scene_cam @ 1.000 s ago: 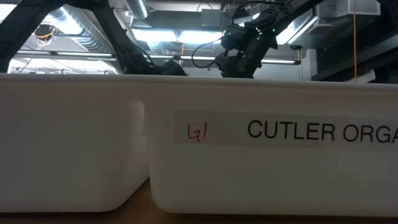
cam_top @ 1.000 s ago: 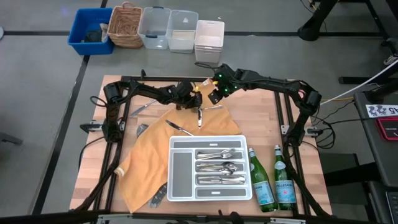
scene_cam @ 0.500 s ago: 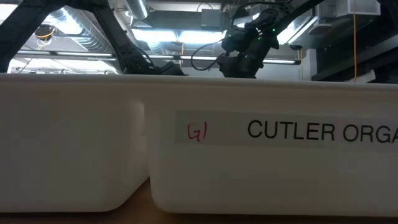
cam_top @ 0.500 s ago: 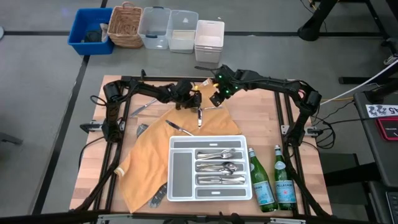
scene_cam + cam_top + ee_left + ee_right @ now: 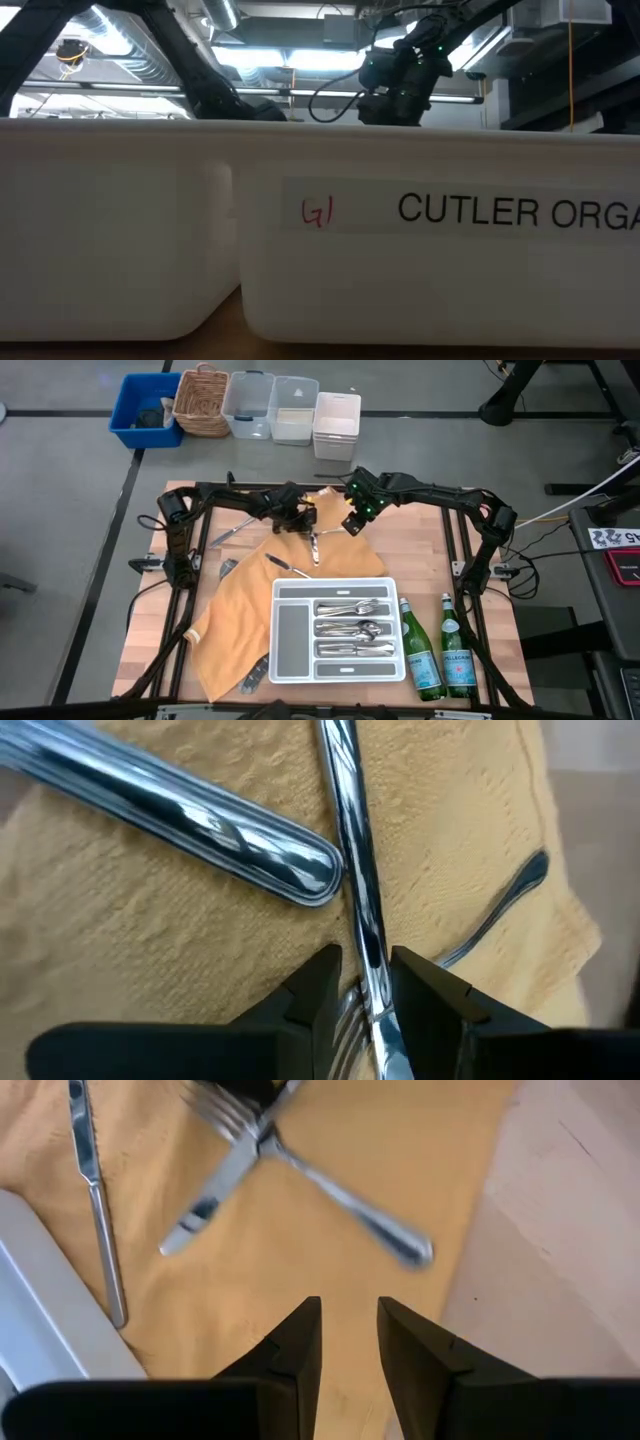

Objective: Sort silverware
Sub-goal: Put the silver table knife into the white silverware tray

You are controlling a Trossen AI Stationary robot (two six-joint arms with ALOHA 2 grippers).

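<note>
**Left arm has a piece between its open fingers, right arm hanging back**

From above: left gripper and right gripper both sit over the far end of the yellow cloth; the tray nearer the front already holds silverware.

Left wrist: fingers stand part open around a slim silver handle that crosses another piece. I'd lift straight up so the neighbour doesn't drag.

Right wrist: fingers slightly apart, holding nothing, above a crossed fork and knife.
</note>
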